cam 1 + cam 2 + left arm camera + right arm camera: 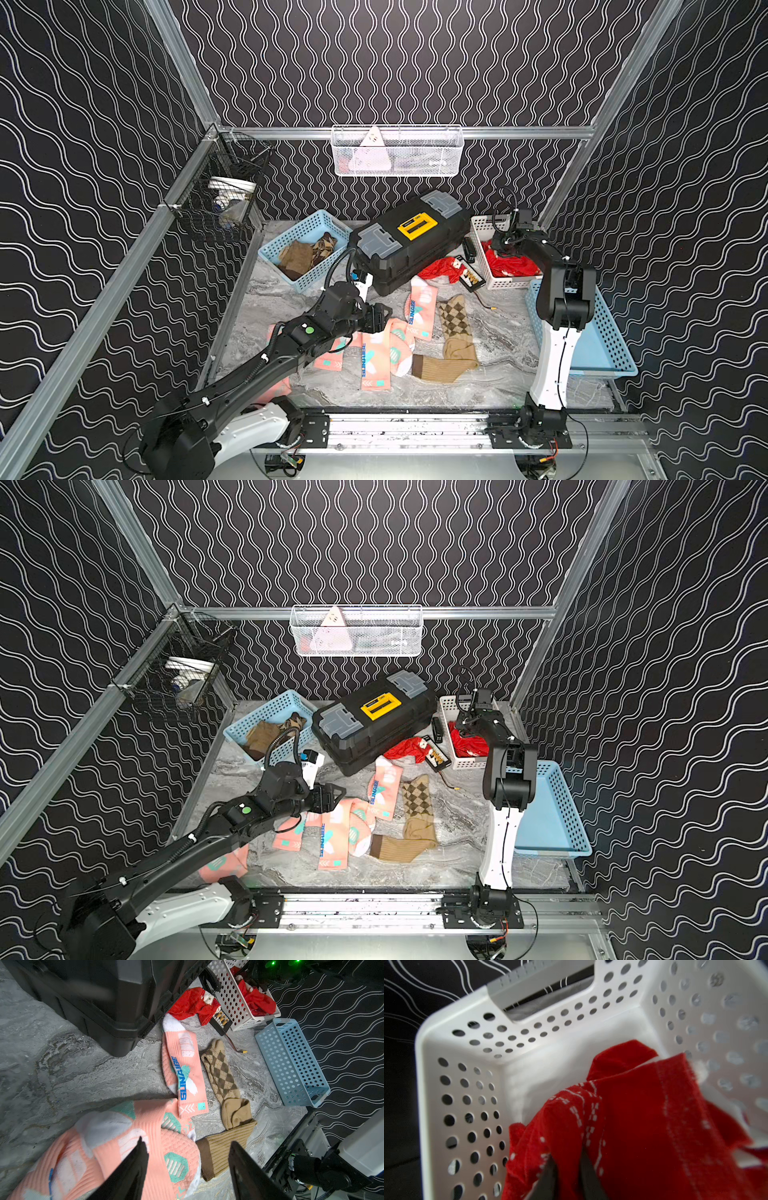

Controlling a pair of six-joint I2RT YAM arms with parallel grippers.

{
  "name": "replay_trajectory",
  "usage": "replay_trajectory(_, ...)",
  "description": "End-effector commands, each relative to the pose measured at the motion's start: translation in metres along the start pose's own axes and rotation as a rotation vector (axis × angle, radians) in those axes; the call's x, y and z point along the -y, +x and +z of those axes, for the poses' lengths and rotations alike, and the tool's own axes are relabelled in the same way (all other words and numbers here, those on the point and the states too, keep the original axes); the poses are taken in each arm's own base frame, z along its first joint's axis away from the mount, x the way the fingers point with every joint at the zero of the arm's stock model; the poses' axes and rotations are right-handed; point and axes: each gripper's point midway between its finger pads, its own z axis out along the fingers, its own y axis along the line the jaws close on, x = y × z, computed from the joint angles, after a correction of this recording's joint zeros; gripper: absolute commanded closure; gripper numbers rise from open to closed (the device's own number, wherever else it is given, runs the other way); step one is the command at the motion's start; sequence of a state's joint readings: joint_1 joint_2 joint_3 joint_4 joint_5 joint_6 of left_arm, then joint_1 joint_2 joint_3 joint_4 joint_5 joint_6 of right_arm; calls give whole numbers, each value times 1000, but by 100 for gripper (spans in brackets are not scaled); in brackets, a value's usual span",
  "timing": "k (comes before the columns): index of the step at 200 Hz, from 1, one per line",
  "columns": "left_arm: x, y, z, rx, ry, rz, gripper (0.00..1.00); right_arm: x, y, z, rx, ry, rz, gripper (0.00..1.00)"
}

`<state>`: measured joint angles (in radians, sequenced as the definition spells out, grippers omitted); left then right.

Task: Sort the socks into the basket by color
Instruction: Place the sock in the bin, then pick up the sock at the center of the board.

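Observation:
Several salmon-pink socks [376, 357] lie mid-table, one more [422, 311] further back. A tan argyle sock [457, 328] lies bent beside them. A red sock [440, 268] rests by the toolbox. My left gripper [384, 316] hovers open over the pink pile; in the left wrist view the gripper [187, 1140] spans a pink sock [174, 1159] and the tan cuff [220, 1151]. My right gripper [496, 245] is down in the white basket [482, 224]. In its wrist view the gripper [566, 1154] has its jaws slightly parted against a red patterned sock [623, 1118].
A blue basket [307, 224] at the back left holds brown socks [307, 253]. An empty blue basket [615, 345] sits at the right edge. A black toolbox [411, 241] fills the back middle, with a small black device [471, 276] and its cable beside it. Wire baskets hang on the walls.

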<state>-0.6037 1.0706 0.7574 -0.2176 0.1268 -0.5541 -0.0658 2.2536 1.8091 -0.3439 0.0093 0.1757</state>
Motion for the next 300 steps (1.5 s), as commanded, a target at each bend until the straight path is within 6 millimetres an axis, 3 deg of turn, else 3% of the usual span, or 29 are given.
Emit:
replay_trajectory(1,7,-9,-1,27,21,10,34,-3,-11,-14,19,-9,9,64)
replay_trajectory(59,0,-2,0,16,-1,11,33,-11,-34,-59,71,-40,43,30)
replay_trajectory(82,-3,3,3,7,-7,-6,33,-23,-33,-76,71,-80,60,27)
replay_trajectory(100,-6,5,5,3,-17,-19,33,-39,-18,-82,45,-118,54,23)
replay_trajectory(103,-7,5,5,3,-19,-20,32,-43,-23,-94,65,-129,50,23)
replay_trajectory(109,-8,6,5,1,-25,-24,32,-52,-19,-99,64,-143,37,23)
replay_trajectory(155,-14,8,3,-1,-56,-29,30,-114,28,-125,26,-227,-93,23)
replay_trajectory(179,-16,9,1,1,-62,-34,30,-130,56,-121,-31,-250,-125,27)
replay_trajectory(205,-16,9,0,7,-60,-36,29,-127,79,-100,-88,-221,-138,31)
replay_trajectory(261,-17,11,-2,2,-66,-39,28,-126,96,-67,-136,-204,-161,35)
replay_trajectory(266,-17,11,-2,2,-65,-39,28,-123,105,-56,-161,-194,-163,36)
replay_trajectory(300,-17,11,-1,-1,-65,-36,28,-124,112,-43,-174,-195,-164,46)
